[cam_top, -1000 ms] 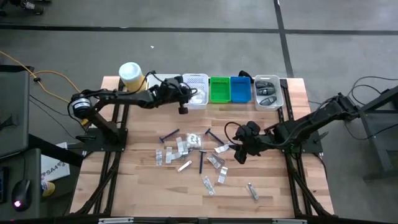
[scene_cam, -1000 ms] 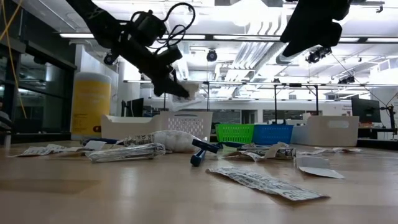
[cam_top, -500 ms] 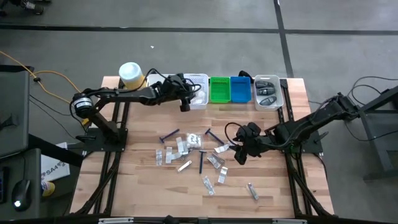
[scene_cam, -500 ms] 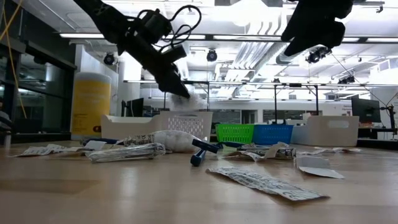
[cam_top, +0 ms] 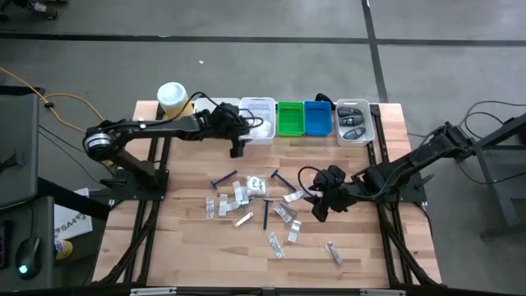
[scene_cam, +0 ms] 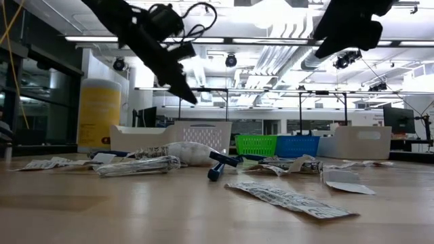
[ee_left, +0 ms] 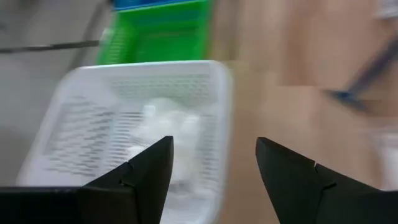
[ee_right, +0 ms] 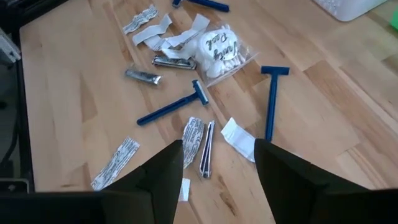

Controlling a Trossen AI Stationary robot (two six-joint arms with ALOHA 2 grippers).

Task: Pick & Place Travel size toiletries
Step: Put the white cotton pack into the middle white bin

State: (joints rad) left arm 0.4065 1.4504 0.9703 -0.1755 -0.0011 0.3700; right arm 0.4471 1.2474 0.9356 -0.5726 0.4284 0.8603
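The travel size toiletries [cam_top: 255, 201] lie scattered on the middle of the table: clear and white sachets and dark-blue razors [ee_right: 171, 107], along with a bag of white pads [ee_right: 217, 50]. A few white sachets [ee_left: 161, 130] lie inside the white basket [cam_top: 258, 119] at the far edge. My left gripper [cam_top: 237, 149] hangs open and empty in the air by that basket's near left corner, pointing at it. My right gripper [cam_top: 319, 210] hovers open above the right side of the scattered pile, with nothing between its fingers [ee_right: 283, 171].
A green basket [cam_top: 290, 117], a blue basket [cam_top: 317, 117] and a white bin with dark items [cam_top: 354, 122] stand in a row right of the white basket. A yellow canister with a white lid [cam_top: 174, 99] stands at the far left corner. Bare wood lies along the near edge.
My left gripper, shut on a white sachet over the white basket, has opened and let it go. The sachet has dropped into the basket. The gripper has then drawn back a little toward the near left, empty.
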